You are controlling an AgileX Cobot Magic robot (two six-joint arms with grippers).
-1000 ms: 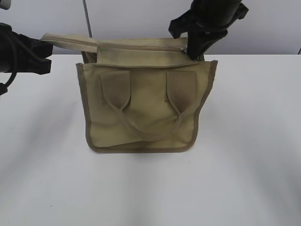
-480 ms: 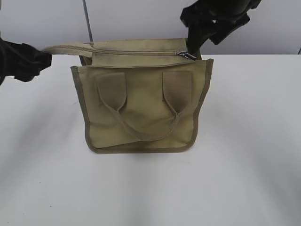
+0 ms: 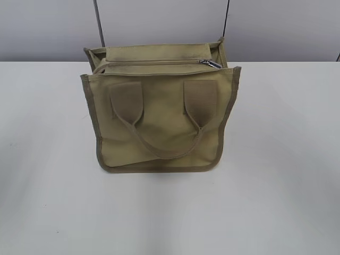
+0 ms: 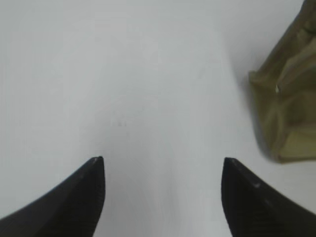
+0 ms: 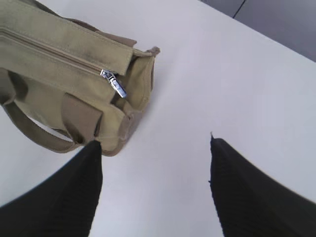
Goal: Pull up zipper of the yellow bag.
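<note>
The yellow bag [image 3: 159,119] stands upright on the white table [image 3: 276,159], a loop handle hanging down the front. The zipper [image 3: 154,63] runs along the top, with its silver pull tab [image 3: 211,64] at the right end. In the right wrist view the bag [image 5: 59,74] is at upper left, the pull tab [image 5: 115,85] hanging free. My right gripper [image 5: 154,143] is open and empty over bare table beside the bag. My left gripper [image 4: 163,160] is open and empty over bare table; a corner of the bag [image 4: 291,108] shows at its right. Neither gripper shows in the exterior view.
The white table spreads around the bag on all sides. A grey wall [image 3: 159,21] with thin dark cables [image 3: 99,24] stands behind the table's back edge.
Both arms have pulled away from the bag and left the exterior view. The left gripper let go of the bag's left top flap, which dropped back against the bag.
</note>
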